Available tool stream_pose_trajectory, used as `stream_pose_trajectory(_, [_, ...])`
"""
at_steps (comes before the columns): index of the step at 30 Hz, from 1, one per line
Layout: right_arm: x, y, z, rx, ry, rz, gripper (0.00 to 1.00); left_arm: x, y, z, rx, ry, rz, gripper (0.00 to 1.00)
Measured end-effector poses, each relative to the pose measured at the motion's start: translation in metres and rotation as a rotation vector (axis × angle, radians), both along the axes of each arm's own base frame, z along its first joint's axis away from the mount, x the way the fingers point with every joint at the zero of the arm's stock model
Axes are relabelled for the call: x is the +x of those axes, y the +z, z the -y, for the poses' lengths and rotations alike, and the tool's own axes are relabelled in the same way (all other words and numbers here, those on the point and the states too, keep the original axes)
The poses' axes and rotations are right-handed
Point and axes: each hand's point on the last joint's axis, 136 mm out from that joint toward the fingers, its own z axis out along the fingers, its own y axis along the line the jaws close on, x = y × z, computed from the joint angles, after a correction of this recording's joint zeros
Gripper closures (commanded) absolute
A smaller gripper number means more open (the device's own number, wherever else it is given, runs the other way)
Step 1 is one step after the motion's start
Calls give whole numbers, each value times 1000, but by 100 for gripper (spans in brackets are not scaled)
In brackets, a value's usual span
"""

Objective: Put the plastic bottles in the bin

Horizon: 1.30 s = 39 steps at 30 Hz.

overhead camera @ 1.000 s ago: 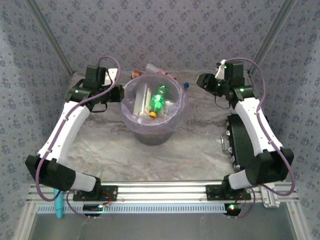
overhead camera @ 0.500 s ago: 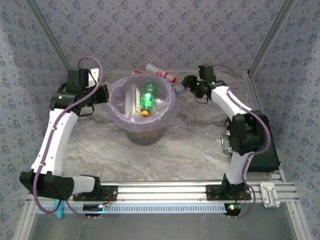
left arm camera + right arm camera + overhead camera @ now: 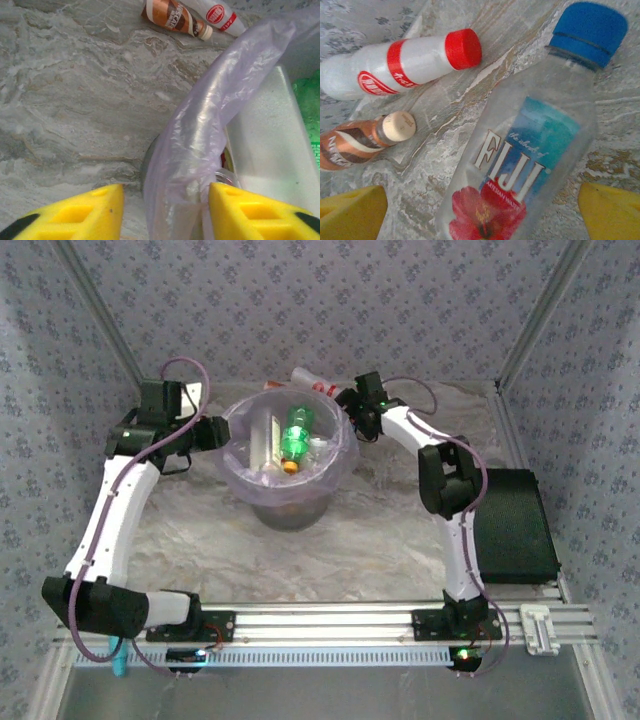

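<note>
The bin (image 3: 345, 455) stands mid-table, lined with a lavender bag, with a green bottle (image 3: 295, 435) and other plastic bottles inside. My left gripper (image 3: 218, 430) is at its left rim. In the left wrist view the bag-covered rim (image 3: 210, 110) runs between the parted yellow jaws of that gripper (image 3: 165, 189). My right gripper (image 3: 350, 405) is behind the bin, open. Its wide-spread jaws (image 3: 482, 192) straddle a blue-capped Fiji bottle (image 3: 530, 145) lying on the table, not touching it. A white red-capped bottle (image 3: 410, 62) and a brown bottle (image 3: 355, 142) lie beside it.
A black box (image 3: 510, 520) sits at the table's right edge. A teal stick (image 3: 118, 650) pokes up by the left arm's base. An aluminium rail (image 3: 330, 625) runs along the near edge. Patterned walls close in the back and sides.
The right arm swung left from the back right corner to behind the bin and opened its jaws. The left gripper opened at the bin's rim. The bin shifted slightly left.
</note>
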Motion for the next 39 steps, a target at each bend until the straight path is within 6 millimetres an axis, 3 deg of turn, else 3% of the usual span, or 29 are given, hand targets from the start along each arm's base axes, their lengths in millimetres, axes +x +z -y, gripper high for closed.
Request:
stream_pose_trajectory(9, [10, -31, -11, -36, -16, -58, 6, 5, -16, 10, -42, -28, -38, 61])
stream_pose_trajectory(18, [8, -40, -6, -67, -21, -83, 32, 7, -17, 18, -77, -56, -33, 68])
stream_pose_trajectory(22, [2, -41, 2, -84, -16, -80, 36, 8, -18, 21, -88, -67, -29, 68])
stream_pose_trajectory(27, [-25, -38, 31, -135, -8, -113, 47, 7, -21, 27, -107, -92, -33, 69])
stream_pose_trajectory(32, [-43, -4, 70, -177, 4, -80, 50, 9, -22, 33, -109, -99, -27, 70])
stream_pose_trajectory(37, [-66, 61, 107, -205, 30, 7, 51, 16, -23, 49, -122, -127, -10, 70])
stream_pose_trajectory(39, [-82, 98, 118, -226, 50, 51, 52, 17, -22, 57, -129, -141, -4, 70])
